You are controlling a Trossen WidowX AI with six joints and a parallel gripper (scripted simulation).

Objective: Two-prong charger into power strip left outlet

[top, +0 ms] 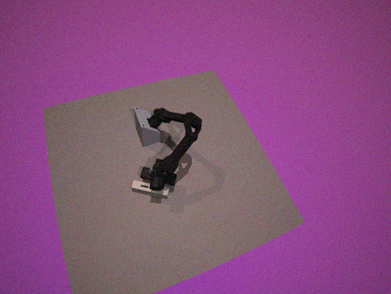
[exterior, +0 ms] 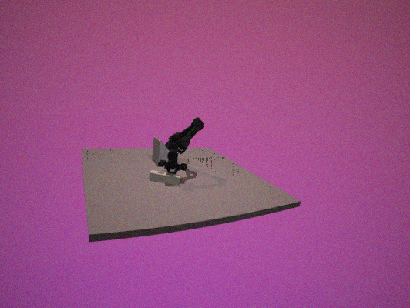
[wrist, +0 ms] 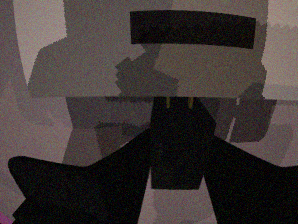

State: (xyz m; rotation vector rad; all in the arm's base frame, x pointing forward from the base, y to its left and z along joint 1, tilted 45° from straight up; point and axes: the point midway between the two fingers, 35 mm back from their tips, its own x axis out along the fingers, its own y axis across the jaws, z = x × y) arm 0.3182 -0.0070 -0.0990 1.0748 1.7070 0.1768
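A power strip (top: 139,186) (exterior: 165,178) (wrist: 100,75) lies on a table (top: 110,239) (exterior: 173,208), nearer than a wedge-shaped stand (top: 148,135) (exterior: 156,151) at the far left.

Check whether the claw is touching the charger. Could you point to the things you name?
Touching. The wrist view shows the claw (top: 157,181) (exterior: 172,169) (wrist: 174,135) closed on the black charger (wrist: 176,160), one finger against each side.

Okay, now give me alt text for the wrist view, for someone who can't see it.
The gripper grips a black charger, its two prongs pointing at the pale power strip, which has a dark slot.
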